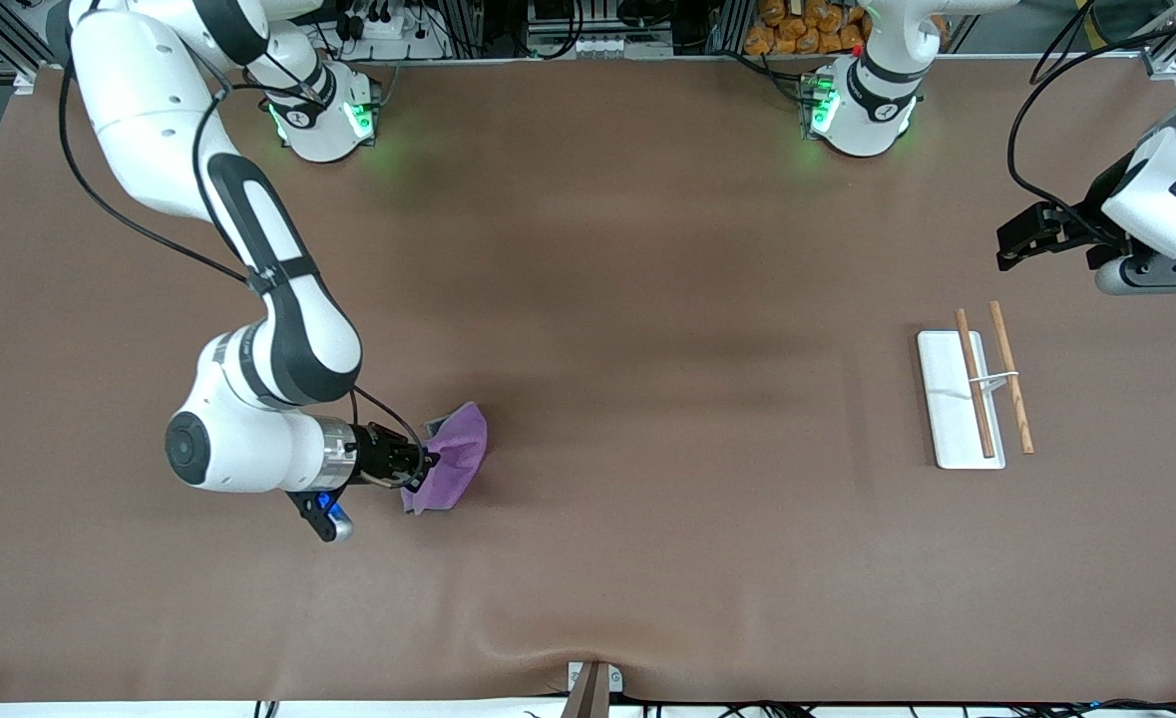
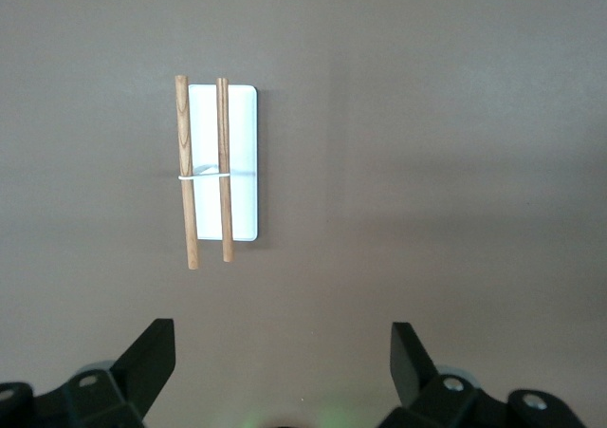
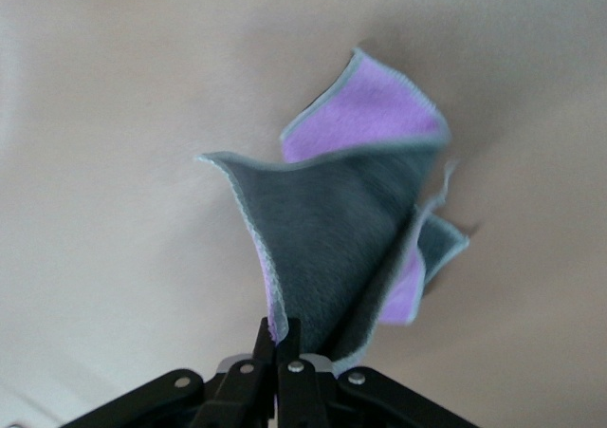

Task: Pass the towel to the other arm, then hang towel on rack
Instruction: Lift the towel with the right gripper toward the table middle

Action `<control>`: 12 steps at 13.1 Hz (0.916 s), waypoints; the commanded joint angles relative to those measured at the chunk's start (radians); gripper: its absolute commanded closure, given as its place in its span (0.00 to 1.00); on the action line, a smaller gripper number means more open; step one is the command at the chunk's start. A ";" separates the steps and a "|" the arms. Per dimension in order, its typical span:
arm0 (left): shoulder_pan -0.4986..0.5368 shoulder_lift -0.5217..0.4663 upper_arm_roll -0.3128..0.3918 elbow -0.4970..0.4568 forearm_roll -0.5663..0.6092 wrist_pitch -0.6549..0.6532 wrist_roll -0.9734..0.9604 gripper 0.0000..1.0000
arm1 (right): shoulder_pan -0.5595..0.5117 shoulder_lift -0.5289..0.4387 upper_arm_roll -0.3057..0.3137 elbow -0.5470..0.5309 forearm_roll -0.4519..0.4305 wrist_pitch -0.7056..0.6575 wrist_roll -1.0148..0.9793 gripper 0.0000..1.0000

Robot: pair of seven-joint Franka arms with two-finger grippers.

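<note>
The towel [image 1: 453, 454] is a small purple cloth with a grey edge, bunched up toward the right arm's end of the table. My right gripper [image 1: 426, 461] is shut on one of its corners. In the right wrist view the towel [image 3: 332, 229] fans out from the shut right gripper [image 3: 281, 328], showing a grey face and purple folds. The other arm [image 1: 1161, 189] waits at its own end of the table. Its left gripper [image 1: 1021, 239] hangs open and empty in the air. The rack [image 1: 957, 399] stands upright below it, and the left wrist view shows the rack [image 2: 242, 162] past the open left gripper [image 2: 283, 347].
Both arm bases [image 1: 323, 120] [image 1: 857, 110] stand along the table's back edge with green lights. A small metal bracket [image 1: 590, 688] sits at the table's near edge. The brown table [image 1: 647, 299] lies bare between the towel and the rack.
</note>
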 commanded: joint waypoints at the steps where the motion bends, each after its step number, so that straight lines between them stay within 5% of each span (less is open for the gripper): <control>1: 0.001 -0.012 -0.001 0.001 0.006 0.002 0.007 0.00 | 0.041 -0.048 0.012 0.003 0.035 -0.014 0.145 1.00; 6: -0.001 -0.012 -0.001 0.001 0.006 -0.004 -0.005 0.00 | 0.112 -0.063 0.072 0.120 0.032 -0.008 0.471 1.00; 12: -0.001 -0.003 -0.003 -0.002 -0.032 -0.024 -0.005 0.00 | 0.211 -0.063 0.072 0.229 0.032 0.044 0.846 1.00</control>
